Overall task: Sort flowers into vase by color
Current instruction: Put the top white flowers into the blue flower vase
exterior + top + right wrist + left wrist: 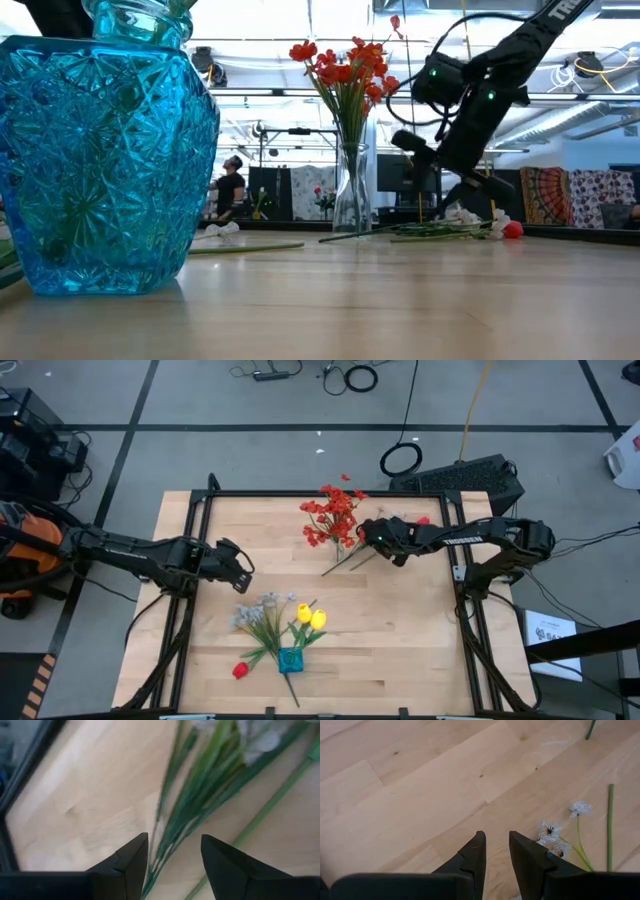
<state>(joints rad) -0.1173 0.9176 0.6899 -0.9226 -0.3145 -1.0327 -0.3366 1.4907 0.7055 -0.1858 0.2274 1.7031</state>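
Two vases part-filled — red sprays (pixel 333 512) in the clear vase (pixel 352 192), yellow tulips (pixel 310 618) in the blue vase (pixel 290 660); right gripper (pixel 172 857) open above loose stems (pixel 200 805), needing descent and closure; left gripper (pixel 496 852) idle, slightly parted, mid-table.

Red sprays (pixel 333 512) fill a clear glass vase (pixel 351 190) at twelve o'clock; yellow tulips (pixel 310 618) top a cut-pattern blue vase (pixel 290 660) at six o'clock on the light wood surface (pixel 400 630).
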